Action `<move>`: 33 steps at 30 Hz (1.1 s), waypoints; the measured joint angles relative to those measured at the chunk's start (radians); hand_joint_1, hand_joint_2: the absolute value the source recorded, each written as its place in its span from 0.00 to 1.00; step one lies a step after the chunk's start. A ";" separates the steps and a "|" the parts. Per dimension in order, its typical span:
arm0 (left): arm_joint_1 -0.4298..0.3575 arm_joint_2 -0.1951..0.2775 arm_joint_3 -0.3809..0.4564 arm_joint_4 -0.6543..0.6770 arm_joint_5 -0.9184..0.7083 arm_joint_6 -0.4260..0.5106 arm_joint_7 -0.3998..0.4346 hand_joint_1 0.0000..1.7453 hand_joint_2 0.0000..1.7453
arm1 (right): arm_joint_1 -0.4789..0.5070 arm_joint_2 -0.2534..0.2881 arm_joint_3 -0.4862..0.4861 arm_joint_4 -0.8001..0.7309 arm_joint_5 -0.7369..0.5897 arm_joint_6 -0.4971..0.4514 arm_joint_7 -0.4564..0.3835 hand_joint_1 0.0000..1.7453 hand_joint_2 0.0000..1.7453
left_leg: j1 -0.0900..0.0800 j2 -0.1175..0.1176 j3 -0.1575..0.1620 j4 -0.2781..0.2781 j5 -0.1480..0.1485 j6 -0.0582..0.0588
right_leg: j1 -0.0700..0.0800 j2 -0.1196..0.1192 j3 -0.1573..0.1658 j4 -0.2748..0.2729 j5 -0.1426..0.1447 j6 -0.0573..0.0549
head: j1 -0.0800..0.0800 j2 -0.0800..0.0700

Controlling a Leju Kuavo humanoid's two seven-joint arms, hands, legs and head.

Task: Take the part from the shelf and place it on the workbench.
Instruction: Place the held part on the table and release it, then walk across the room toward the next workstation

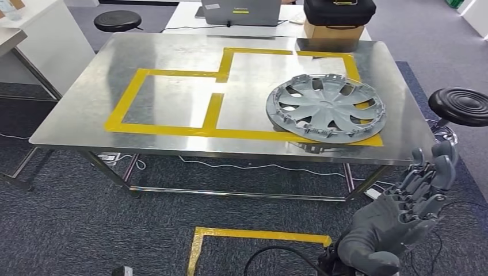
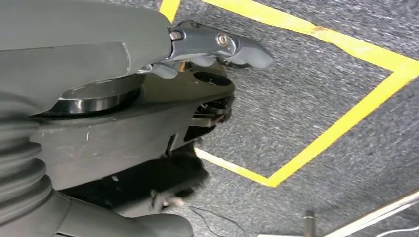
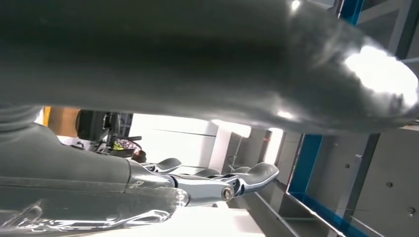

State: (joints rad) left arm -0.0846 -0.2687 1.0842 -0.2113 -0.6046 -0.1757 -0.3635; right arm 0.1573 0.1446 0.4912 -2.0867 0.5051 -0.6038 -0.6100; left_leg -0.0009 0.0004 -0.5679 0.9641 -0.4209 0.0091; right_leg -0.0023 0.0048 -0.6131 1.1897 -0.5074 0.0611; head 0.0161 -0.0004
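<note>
Steel workbench (image 1: 172, 63), part (image 1: 326, 107) beyond empty right hand (image 1: 397, 221)

I see the part (image 1: 326, 107), a grey plastic wheel cover, round, with curved spokes and openings between them and a small hub in the middle. It lies flat on the workbench (image 1: 172, 57), with its ribbed inner side up, I think. The workbench is a steel table with a shiny top and yellow tape rectangles on it. The part rests in the right rectangle, near the front edge of the top. Its lower rim covers the front tape line, and its right rim overlaps the tape on that side.
</note>
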 joint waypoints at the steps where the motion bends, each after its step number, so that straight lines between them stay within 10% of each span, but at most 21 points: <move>1: 0.000 0.000 0.000 0.000 0.002 -0.001 0.000 0.00 1.00 | -0.001 0.000 0.000 0.000 0.000 -0.001 0.000 0.00 0.00 | -0.001 -0.001 -0.007 0.002 0.006 -0.004 | 0.000 0.000 0.058 -0.077 0.010 -0.001 | 0.000 0.000; 3: -0.001 0.000 0.000 0.000 0.005 -0.002 0.000 0.00 1.00 | -0.002 0.001 0.000 0.000 0.002 -0.004 0.001 0.00 0.00 | -0.004 -0.002 -0.014 0.007 0.016 -0.014 | 0.001 0.002 0.128 -0.184 0.008 -0.006 | 0.000 0.000; 6: -0.001 0.001 0.001 0.000 0.008 -0.004 0.000 0.00 1.00 | -0.002 0.005 -0.005 0.001 0.025 -0.013 0.013 0.00 0.00 | -0.004 -0.002 -0.020 0.011 0.026 -0.031 | 0.002 0.003 0.120 -0.202 0.012 -0.028 | 0.000 0.000; 11: -0.002 0.003 0.001 0.000 0.005 -0.004 0.000 0.00 1.00 | -0.005 0.015 -0.018 0.010 0.053 -0.031 0.032 0.00 0.00 | -0.001 -0.002 -0.099 0.227 -0.147 -0.053 | 0.000 -0.001 0.074 -0.202 0.056 -0.056 | -0.012 0.000; 13: -0.003 0.004 0.001 0.000 0.004 -0.004 0.000 0.00 1.00 | -0.005 0.017 -0.023 0.014 0.059 -0.034 0.036 0.00 0.00 | -0.001 -0.002 -0.100 0.286 -0.158 -0.054 | 0.001 -0.001 0.049 -0.201 0.074 -0.055 | -0.012 0.000; 18: -0.004 0.003 0.001 0.000 0.004 -0.006 0.000 0.00 1.00 | -0.006 0.023 -0.033 0.018 0.064 -0.035 0.044 0.00 0.00 | -0.002 -0.002 0.094 0.015 -0.072 -0.038 | 0.005 0.000 0.012 -0.198 0.110 -0.037 | -0.012 0.000; 21: -0.002 0.002 0.009 0.000 0.023 -0.007 -0.006 0.00 1.00 | -0.007 0.025 -0.037 0.020 0.063 -0.035 0.053 0.00 0.00 | -0.004 -0.002 0.097 -0.020 -0.066 -0.020 | 0.005 -0.001 0.001 -0.197 0.128 -0.022 | -0.012 0.000; 24: -0.001 0.002 0.021 0.000 0.027 -0.006 -0.008 0.00 1.00 | -0.007 0.026 -0.039 0.021 0.061 -0.032 0.058 0.00 0.00 | -0.001 0.001 0.077 -0.022 -0.043 0.002 | 0.001 -0.001 -0.034 -0.122 0.055 -0.006 | -0.009 0.000; 27: 0.000 0.004 0.025 0.000 0.031 -0.005 -0.009 0.00 1.00 | -0.007 0.026 -0.041 0.023 0.054 -0.031 0.063 0.00 0.00 | -0.002 0.002 0.045 -0.021 -0.018 0.007 | 0.000 -0.001 -0.090 0.069 -0.056 0.001 | -0.005 0.000; 29: 0.000 0.005 0.029 0.000 0.038 -0.005 -0.013 0.00 1.00 | -0.006 0.026 -0.043 0.024 0.053 -0.035 0.064 0.00 0.00 | -0.003 0.002 0.025 -0.020 -0.002 0.005 | 0.000 -0.001 -0.060 0.074 -0.041 0.001 | -0.005 0.000; 33: -0.001 0.005 0.034 0.000 0.040 -0.005 -0.016 0.00 1.00 | -0.007 0.029 -0.047 0.024 0.054 -0.041 0.063 0.00 0.00 | -0.005 0.000 -0.001 -0.010 0.020 -0.009 | 0.001 0.000 0.124 -0.183 0.017 -0.008 | -0.005 0.000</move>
State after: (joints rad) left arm -0.0854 -0.2641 1.1177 -0.2113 -0.5648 -0.1804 -0.3796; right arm 0.1498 0.1741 0.4446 -2.0626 0.5593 -0.6449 -0.5470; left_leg -0.0059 -0.0001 -0.5689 0.9537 -0.4006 0.0000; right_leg -0.0009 0.0048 -0.4893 1.0070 -0.4903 0.0532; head 0.0110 -0.0004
